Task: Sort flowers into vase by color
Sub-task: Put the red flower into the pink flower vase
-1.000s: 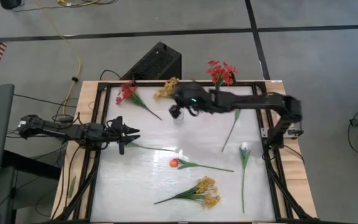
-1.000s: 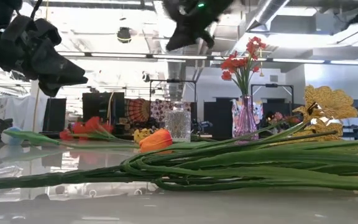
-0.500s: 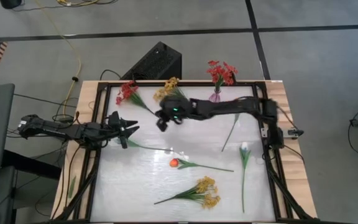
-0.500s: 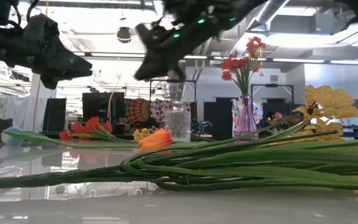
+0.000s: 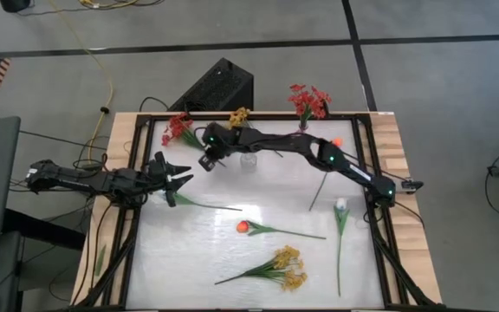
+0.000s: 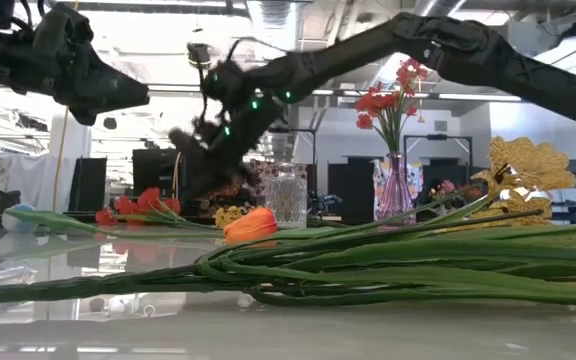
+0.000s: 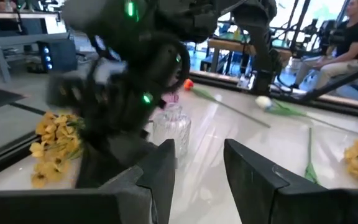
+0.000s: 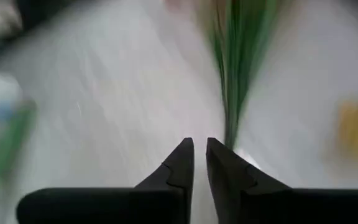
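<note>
A red spray (image 5: 177, 130) and a yellow spray (image 5: 235, 116) lie at the far left of the table. My right gripper (image 5: 204, 160) hangs just beside them, slanting down, its fingers (image 8: 199, 149) a narrow gap apart with nothing between them; blurred green stems (image 8: 235, 68) lie ahead. An empty glass vase (image 5: 249, 159) stands under its arm. A second vase (image 5: 301, 132) at the far edge holds red flowers (image 5: 308, 100). An orange tulip (image 5: 243, 227), a white tulip (image 5: 342, 205) and another yellow spray (image 5: 286, 267) lie nearer. My left gripper (image 5: 183, 178) waits open at the left edge.
A long stem (image 5: 322, 184) with an orange head (image 5: 336, 141) lies under the right arm. Another stem (image 5: 206, 204) runs from beside the left gripper toward the middle. A black box (image 5: 219, 87) stands beyond the far edge. A person (image 7: 353, 31) sits beyond the table.
My right arm has stretched out and swept from the far middle of the table toward the far left corner, sinking and tipping downward as it went, and now hangs next to the red spray. The flowers have not moved.
</note>
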Action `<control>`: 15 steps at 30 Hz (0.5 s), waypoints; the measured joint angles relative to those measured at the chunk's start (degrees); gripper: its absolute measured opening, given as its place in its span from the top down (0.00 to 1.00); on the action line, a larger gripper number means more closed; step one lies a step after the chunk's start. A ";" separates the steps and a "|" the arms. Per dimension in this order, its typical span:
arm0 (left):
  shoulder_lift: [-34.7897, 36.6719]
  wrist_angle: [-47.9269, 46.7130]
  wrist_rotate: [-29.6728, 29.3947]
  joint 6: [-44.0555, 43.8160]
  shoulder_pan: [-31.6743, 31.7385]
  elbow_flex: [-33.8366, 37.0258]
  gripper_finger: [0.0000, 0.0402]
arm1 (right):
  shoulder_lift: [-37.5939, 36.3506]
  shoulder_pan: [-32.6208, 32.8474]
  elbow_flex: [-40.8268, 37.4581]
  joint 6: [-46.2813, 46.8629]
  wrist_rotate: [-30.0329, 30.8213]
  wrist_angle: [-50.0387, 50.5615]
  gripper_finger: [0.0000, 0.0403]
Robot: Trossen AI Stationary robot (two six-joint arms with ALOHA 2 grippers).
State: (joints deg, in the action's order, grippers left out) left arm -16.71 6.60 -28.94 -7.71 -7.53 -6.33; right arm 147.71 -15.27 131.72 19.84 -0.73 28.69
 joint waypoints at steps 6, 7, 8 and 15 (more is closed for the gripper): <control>-0.02 -0.67 -1.55 0.07 0.00 0.00 0.69 | 1.62 -0.67 0.25 -0.74 0.43 0.54 0.64; -0.02 -0.73 -1.65 0.07 0.02 0.00 0.69 | 1.75 -0.67 0.23 -1.41 1.23 0.68 0.60; -0.02 -0.67 -1.84 0.07 0.02 0.00 0.69 | 1.89 -0.62 0.11 -1.99 1.71 0.61 0.56; 0.00 -0.66 -2.02 -0.11 0.04 0.00 0.69 | 3.67 -0.24 0.20 -3.85 3.56 -3.23 0.38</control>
State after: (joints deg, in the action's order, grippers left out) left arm -16.71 5.93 -30.95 -7.81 -7.49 -6.33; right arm 151.38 -15.51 131.92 15.99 2.83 25.46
